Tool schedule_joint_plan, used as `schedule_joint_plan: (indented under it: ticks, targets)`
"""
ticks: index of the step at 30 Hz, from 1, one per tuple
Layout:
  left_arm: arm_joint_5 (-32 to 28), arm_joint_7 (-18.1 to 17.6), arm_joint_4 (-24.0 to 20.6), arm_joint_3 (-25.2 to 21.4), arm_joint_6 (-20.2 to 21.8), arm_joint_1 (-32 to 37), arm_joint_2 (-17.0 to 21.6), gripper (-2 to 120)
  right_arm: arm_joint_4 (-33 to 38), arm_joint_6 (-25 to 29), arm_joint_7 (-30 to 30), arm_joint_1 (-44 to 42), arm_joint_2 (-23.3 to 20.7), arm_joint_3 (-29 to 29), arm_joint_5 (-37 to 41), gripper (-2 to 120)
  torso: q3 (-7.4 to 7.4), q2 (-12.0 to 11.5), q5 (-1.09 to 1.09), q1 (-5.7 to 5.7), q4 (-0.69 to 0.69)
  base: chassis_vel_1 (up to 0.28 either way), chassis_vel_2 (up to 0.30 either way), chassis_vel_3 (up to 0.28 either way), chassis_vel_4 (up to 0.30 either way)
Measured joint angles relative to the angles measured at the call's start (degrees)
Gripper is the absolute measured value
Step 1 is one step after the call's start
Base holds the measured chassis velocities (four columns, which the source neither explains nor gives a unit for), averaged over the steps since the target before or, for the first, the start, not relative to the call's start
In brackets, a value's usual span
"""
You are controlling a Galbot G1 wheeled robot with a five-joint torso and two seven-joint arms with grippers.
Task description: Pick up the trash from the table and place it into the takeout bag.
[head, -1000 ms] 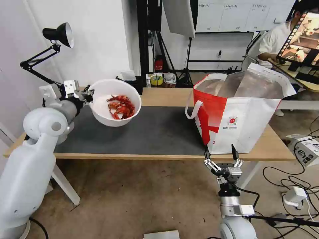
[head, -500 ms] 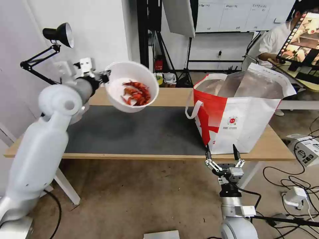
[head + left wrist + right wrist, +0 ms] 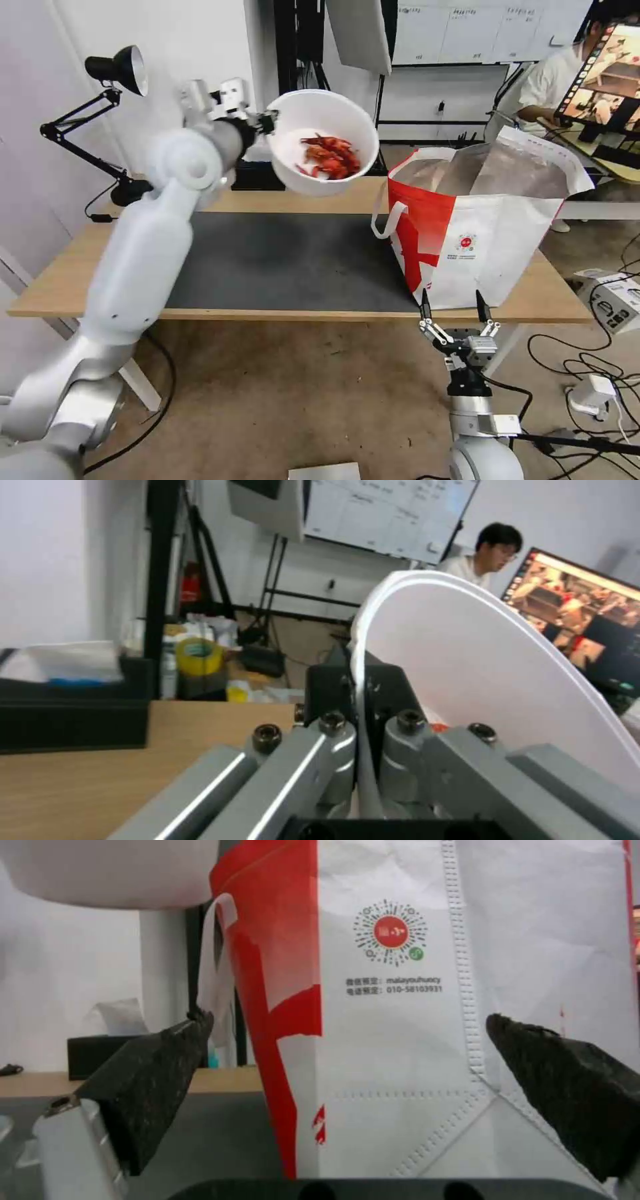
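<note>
Upper centre of the head view, your left gripper [image 3: 269, 122] pinches the rim of the white round bowl of red crayfish shells [image 3: 323, 151], beside the white-and-red foil-lined takeout bag [image 3: 477, 227]; dropping it in remains. Your right gripper [image 3: 455, 312] waits wide open below the table edge.

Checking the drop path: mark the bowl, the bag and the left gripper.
bowl [image 3: 293, 143]: head view, inner wall.
bag [image 3: 507, 233]: head view, white front panel.
left gripper [image 3: 365, 700]: left wrist view, at the pinched bowl rim.
</note>
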Motion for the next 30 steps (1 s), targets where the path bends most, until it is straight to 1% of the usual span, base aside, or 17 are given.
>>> schedule_joint_plan:
  ticks: [1, 2, 3, 5, 6, 9, 10, 12, 13, 16, 20, 25, 30]
  targets:
    - [0.0, -0.1, 0.9, 0.6, -0.1, -1.0, -1.3, 0, 0.2, 0.0, 0.0, -0.3, 0.1, 0.2, 0.0, 100, 0.0, 0.0, 0.0, 0.0, -0.01, 0.0, 0.0, 0.0, 0.0]
    - [0.0, -0.1, 0.9, 0.6, -0.1, -1.0, -1.3, 0, 0.2, 0.0, 0.0, -0.3, 0.1, 0.2, 0.0, 100, 0.0, 0.0, 0.0, 0.0, -0.01, 0.0, 0.0, 0.0, 0.0]
    - [0.1, -0.1, 1.8, 1.1, -0.1, -1.9, -2.5, 0, 0.4, 0.0, 0.0, -0.6, 0.1, 0.4, 0.0, 100, 0.0, 0.0, 0.0, 0.0, -0.02, 0.0, 0.0, 0.0, 0.0]
    - [0.2, -0.1, 3.3, 1.6, -0.2, -3.5, -4.5, 0, 0.6, 0.0, 0.0, -0.9, 0.2, 0.6, 0.1, 100, 0.0, 0.0, 0.01, 0.0, -0.01, 0.0, 0.0, 0.0, 0.0]
    - [0.2, -0.1, 3.3, 1.6, -0.2, -3.5, -4.5, 0, 0.6, 0.0, 0.0, -0.9, 0.2, 0.6, 0.1, 100, 0.0, 0.0, 0.01, 0.0, -0.01, 0.0, 0.0, 0.0, 0.0]
    - [0.6, -0.1, 4.9, 2.1, -0.3, -5.4, -7.0, 0, 0.7, 0.2, 0.0, -1.2, 0.3, 1.3, 0.2, 100, 0.0, 0.0, 0.0, 0.0, 0.0, 0.0, 0.0, 0.0, 0.0]
    - [0.6, -0.1, 4.9, 2.1, -0.3, -5.4, -7.0, 0, 0.7, 0.2, 0.0, -1.2, 0.3, 1.3, 0.2, 100, 0.0, 0.0, 0.0, 0.0, 0.0, 0.0, 0.0, 0.0, 0.0]
    - [1.3, 0.0, 5.7, 2.4, -0.4, -6.4, -9.1, 0, 0.8, 0.2, 0.0, -1.3, 0.3, 1.7, 0.3, 100, 0.0, 0.0, 0.0, 0.0, -0.01, 0.0, 0.0, 0.0, 0.0]
    - [1.3, 0.0, 5.7, 2.4, -0.4, -6.4, -9.1, 0, 0.8, 0.2, 0.0, -1.3, 0.3, 1.7, 0.3, 100, 0.0, 0.0, 0.0, 0.0, -0.01, 0.0, 0.0, 0.0, 0.0]
    - [2.1, 0.0, 6.8, 3.5, -0.8, -7.4, -11.2, 0, 0.9, 0.3, 0.1, -1.2, 0.4, 1.8, 0.3, 100, 0.0, 0.0, 0.0, 0.0, -0.01, 0.0, 0.0, 0.0, 0.0]
    - [2.8, 0.2, 8.3, 4.9, -1.7, -8.3, -12.4, 0, 1.1, 0.3, 0.1, -1.2, 0.8, 1.8, 0.4, 100, 0.0, 0.0, 0.0, 0.0, -0.01, 0.0, 0.0, 0.0, 0.0]
    - [3.1, 0.3, 9.0, 6.0, -2.1, -8.7, -13.3, 0, 1.1, 0.3, 0.1, -1.3, 1.1, 1.8, 0.4, 100, 0.0, 0.0, -0.01, 0.0, 0.0, 0.0, 0.0, 0.0, 0.0]
    - [3.5, 0.4, 10.1, 7.4, -3.2, -9.1, -15.1, 0, 1.1, 0.3, 0.1, -1.4, 1.4, 1.9, 0.4, 100, 0.0, 0.0, -0.01, 0.0, 0.0, 0.0, 0.0, 0.0, 0.0]
